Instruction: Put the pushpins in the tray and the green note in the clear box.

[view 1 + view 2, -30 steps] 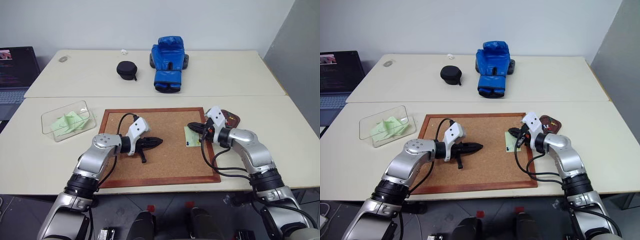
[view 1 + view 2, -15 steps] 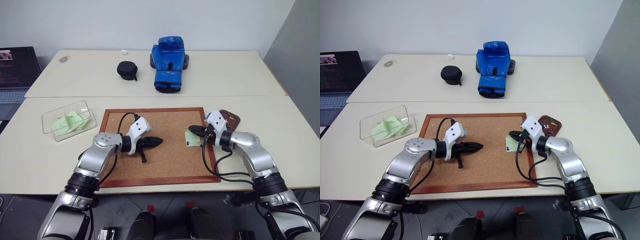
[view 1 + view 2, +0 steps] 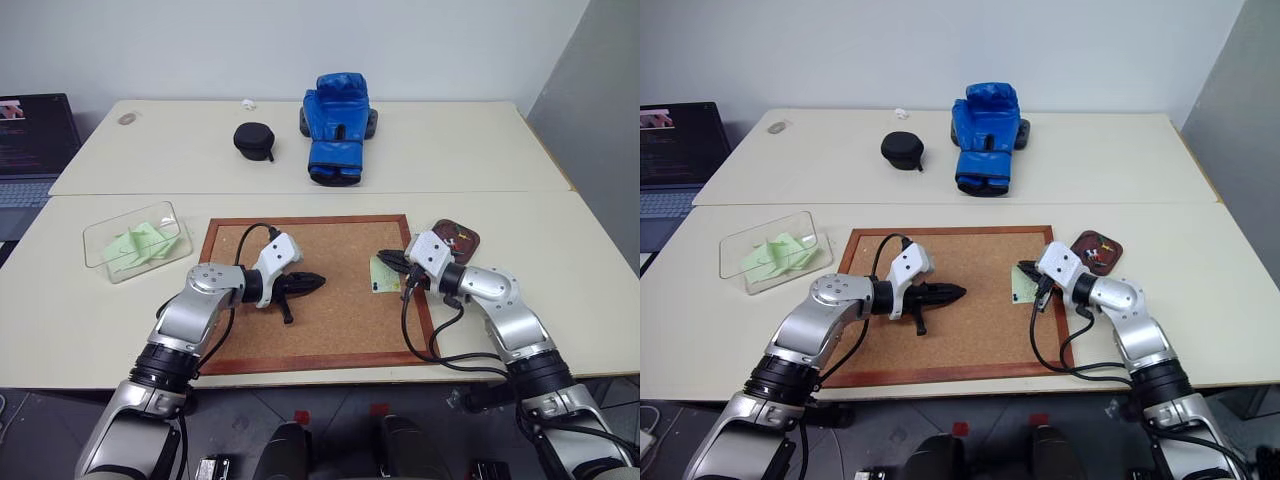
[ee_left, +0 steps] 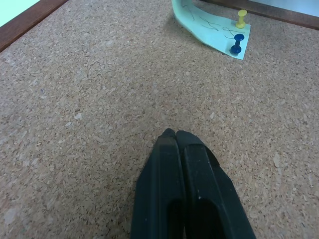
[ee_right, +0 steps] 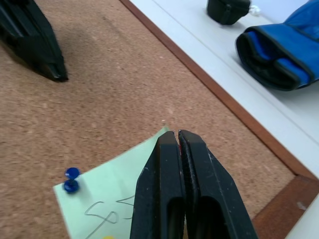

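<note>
Two tabletops [image 3: 560, 260] pushed together, and the near one carries a cork board [image 3: 310, 270] that takes up most of the middle. Off to the robot's left of the board sits the clear box [image 3: 100, 248], with a loose heap of pale green slips [image 3: 140, 243] already inside. The small brown tray [image 3: 455, 238] is just past the board's right edge, with a few pushpins in it already.

Left end effector [image 3: 318, 281] hangs over the middle of the board, fingers clenched on nothing. Right end effector [image 3: 385, 259] is also clenched and empty, tip right over the far edge of the green note [image 3: 384, 277], though I can't tell if it's touching.

The note lies on the board near its right edge, one end curling up, and it's still held by a blue pushpin [image 4: 236, 47] and a yellow pushpin [image 4: 241, 17] at the near end. So the pins sit just toward the robot from the right tip, way closer to that arm than the left one. My guess is the right arm should open up and pull those pins first.
</note>
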{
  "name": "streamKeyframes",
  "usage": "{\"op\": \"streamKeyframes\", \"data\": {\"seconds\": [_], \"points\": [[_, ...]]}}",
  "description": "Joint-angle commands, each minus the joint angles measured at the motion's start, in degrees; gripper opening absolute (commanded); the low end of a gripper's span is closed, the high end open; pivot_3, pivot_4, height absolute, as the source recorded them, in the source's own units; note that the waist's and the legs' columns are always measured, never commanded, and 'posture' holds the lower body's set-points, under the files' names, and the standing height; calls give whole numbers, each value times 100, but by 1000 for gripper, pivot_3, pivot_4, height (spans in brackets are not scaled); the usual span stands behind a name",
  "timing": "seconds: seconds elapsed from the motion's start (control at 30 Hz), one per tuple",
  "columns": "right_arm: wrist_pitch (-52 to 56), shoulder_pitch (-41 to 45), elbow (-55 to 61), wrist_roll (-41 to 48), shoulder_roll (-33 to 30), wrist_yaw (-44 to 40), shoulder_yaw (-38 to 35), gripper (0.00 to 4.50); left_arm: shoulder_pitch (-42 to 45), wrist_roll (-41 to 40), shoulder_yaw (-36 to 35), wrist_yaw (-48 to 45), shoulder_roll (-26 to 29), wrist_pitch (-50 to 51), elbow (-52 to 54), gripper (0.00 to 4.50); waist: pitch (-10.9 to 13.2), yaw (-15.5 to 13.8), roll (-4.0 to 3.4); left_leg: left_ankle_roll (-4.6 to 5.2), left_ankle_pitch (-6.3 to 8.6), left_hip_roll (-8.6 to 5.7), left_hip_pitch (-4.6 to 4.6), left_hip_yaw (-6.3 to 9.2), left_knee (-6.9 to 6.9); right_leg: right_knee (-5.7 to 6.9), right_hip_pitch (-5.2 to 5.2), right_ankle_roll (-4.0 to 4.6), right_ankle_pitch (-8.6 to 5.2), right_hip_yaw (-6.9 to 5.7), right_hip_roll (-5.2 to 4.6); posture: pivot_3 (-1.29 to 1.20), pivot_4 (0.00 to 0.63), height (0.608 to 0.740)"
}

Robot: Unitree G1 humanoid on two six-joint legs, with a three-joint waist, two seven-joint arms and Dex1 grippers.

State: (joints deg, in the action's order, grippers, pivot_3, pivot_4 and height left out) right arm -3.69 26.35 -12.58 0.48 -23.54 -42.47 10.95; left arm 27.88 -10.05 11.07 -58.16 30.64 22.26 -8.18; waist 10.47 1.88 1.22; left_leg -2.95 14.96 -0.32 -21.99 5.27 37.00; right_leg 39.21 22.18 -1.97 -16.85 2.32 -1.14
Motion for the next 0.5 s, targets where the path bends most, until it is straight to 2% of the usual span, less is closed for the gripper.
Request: {"op": "streamKeyframes", "data": {"seconds": [0.03, 0.3, 0.5], "points": [[-632, 166, -140, -228, -17, 144, 7, 14, 67, 91, 42, 29, 28, 28, -30, 0, 0, 0, 0, 0, 0, 0, 0, 0, 0, 0, 0, 0, 0, 0, 0, 0, 150, 740], [-1495, 149, -504, -520, -145, 38, 203, 14, 109, 74, 24, 10, 30, 16, -38, 0, 0, 0, 0, 0, 0, 0, 3, -3, 0, 2, 0, 0, 0, 1, 0, 0, 150, 740], [-1645, 142, -625, -487, -127, -58, 212, 14, 113, 75, 28, 14, 19, -6, -47, 0, 0, 1, 0, 0, 0, 0, 3, -4, 0, 3, 0, 0, 0, 2, 1, 0, 150, 740]]}}
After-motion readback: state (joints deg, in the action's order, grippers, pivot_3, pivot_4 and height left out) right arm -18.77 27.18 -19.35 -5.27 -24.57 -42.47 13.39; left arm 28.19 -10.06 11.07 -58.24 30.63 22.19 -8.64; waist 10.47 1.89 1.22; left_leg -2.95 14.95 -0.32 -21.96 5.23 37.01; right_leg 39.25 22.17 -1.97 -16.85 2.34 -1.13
